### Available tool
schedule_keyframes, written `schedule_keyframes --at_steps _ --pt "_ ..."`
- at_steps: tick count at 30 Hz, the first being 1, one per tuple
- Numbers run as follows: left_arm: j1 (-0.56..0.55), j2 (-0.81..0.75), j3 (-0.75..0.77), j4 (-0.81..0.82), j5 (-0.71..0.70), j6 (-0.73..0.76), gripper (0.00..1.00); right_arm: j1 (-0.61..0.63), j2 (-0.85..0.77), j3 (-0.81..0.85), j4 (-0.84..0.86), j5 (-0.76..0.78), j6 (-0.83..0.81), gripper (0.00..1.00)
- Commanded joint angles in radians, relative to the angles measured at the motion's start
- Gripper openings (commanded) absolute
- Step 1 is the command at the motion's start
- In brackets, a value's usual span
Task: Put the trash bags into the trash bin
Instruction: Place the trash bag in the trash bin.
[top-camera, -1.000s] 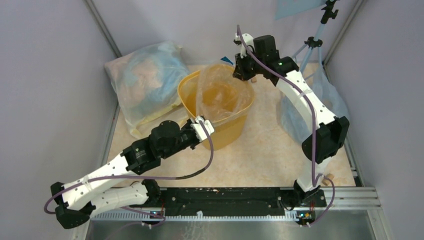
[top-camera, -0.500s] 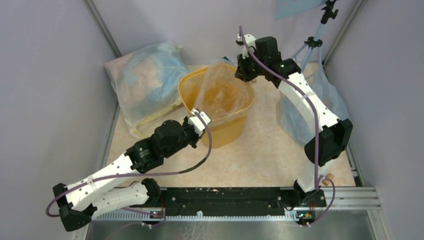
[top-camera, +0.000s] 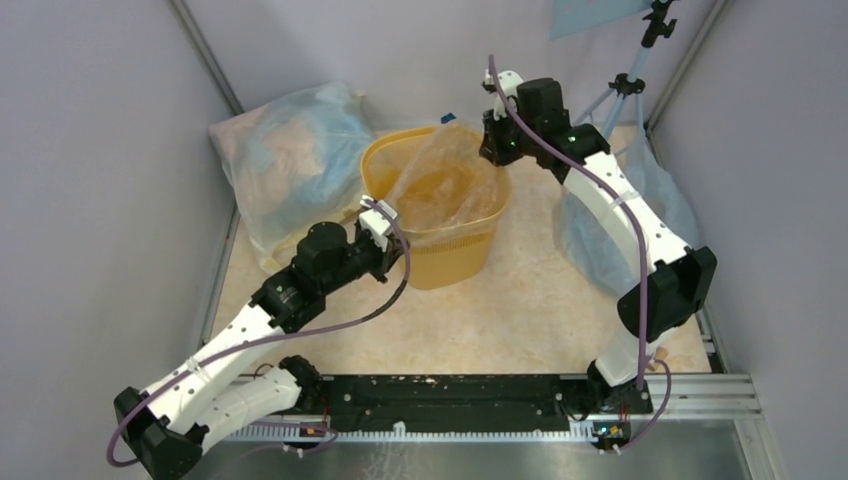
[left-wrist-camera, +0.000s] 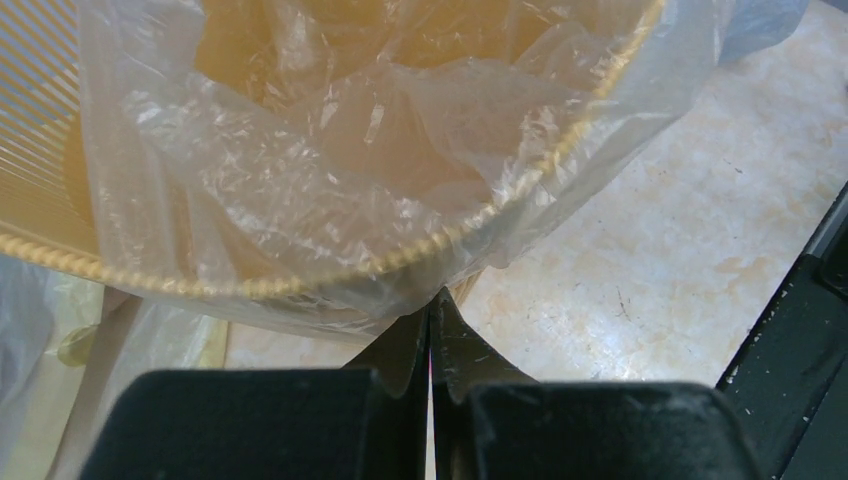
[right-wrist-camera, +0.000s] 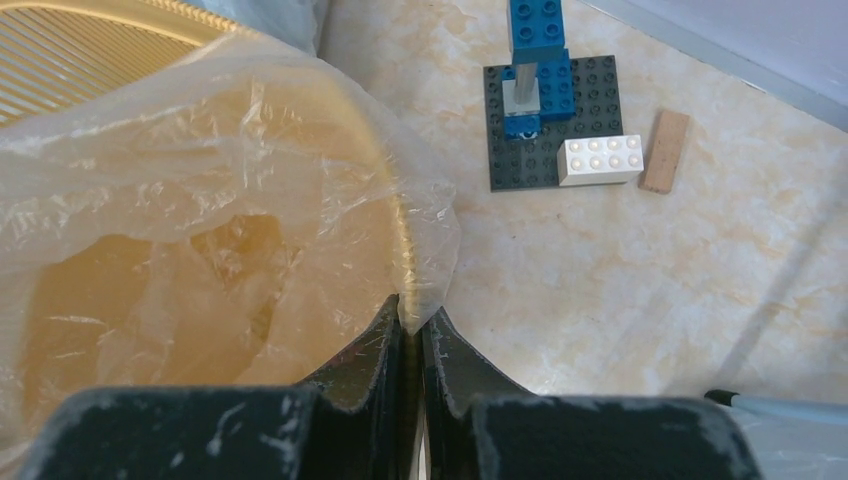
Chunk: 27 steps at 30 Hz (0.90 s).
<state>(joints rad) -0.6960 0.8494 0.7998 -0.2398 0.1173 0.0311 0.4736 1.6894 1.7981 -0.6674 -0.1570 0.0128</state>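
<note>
The yellow trash bin (top-camera: 447, 258) stands upright mid-table. The clear trash bag (top-camera: 447, 172) is spread across its mouth and hangs down inside. My left gripper (top-camera: 377, 214) is at the bin's near-left rim, shut on the bag's edge. In the left wrist view the film (left-wrist-camera: 300, 180) drapes over the rim (left-wrist-camera: 300, 287) down to my closed gripper (left-wrist-camera: 430, 303). My right gripper (top-camera: 493, 150) is at the far-right rim, shut on the opposite edge. In the right wrist view the film (right-wrist-camera: 200, 180) runs into my closed gripper (right-wrist-camera: 410, 325), beside the bin's wall (right-wrist-camera: 80, 50).
A big bluish sack (top-camera: 290, 170) lies against the back-left wall, touching the bin. Another sack (top-camera: 600, 235) sits at the right under my right arm, by a tripod (top-camera: 630, 85). A blue-and-white block tower (right-wrist-camera: 530, 70) and a wooden block (right-wrist-camera: 665, 150) stand behind the bin.
My left gripper has moved left and back along the rim, my right gripper right. The bag, standing tall before, is now stretched lower and wider over the bin mouth.
</note>
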Motion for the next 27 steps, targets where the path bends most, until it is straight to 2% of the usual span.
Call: schedule_keyframes --at_steps 1,4,5,7,10,13,15,18,23,26,27 --pt "0.024 0.044 -0.048 -0.006 -0.031 -0.028 0.0 0.008 -0.06 -0.013 -0.057 -0.093 -0.02 0.0" --pt "0.045 0.019 -0.058 0.009 -0.051 -0.066 0.01 0.008 -0.069 -0.019 -0.059 -0.073 0.014 0.0" --pt "0.053 0.009 -0.057 0.007 -0.045 -0.075 0.05 0.008 -0.076 -0.023 -0.057 -0.064 0.014 0.0" --pt "0.056 -0.027 -0.037 -0.013 -0.019 -0.09 0.23 0.008 -0.079 -0.019 -0.061 -0.044 0.014 0.0" --pt "0.056 -0.072 0.005 -0.064 0.012 -0.114 0.42 0.008 -0.079 0.001 -0.08 -0.035 0.016 0.0" --pt "0.056 -0.098 0.077 -0.151 0.01 -0.149 0.57 0.008 -0.081 0.01 -0.081 -0.029 0.019 0.0" --pt "0.056 -0.102 0.125 -0.206 0.02 -0.169 0.64 0.008 -0.074 0.025 -0.088 -0.026 0.018 0.0" --pt "0.057 -0.085 0.197 -0.262 0.048 -0.219 0.68 0.008 -0.064 0.033 -0.083 -0.019 0.015 0.01" --pt "0.074 -0.032 0.33 -0.307 0.132 -0.294 0.68 0.008 -0.048 0.027 -0.056 -0.064 -0.059 0.05" --pt "0.103 0.037 0.454 -0.332 0.157 -0.273 0.6 0.008 -0.033 0.036 -0.036 -0.11 -0.128 0.05" --pt "0.121 0.071 0.514 -0.334 0.177 -0.264 0.54 0.008 -0.029 0.038 -0.024 -0.115 -0.155 0.04"
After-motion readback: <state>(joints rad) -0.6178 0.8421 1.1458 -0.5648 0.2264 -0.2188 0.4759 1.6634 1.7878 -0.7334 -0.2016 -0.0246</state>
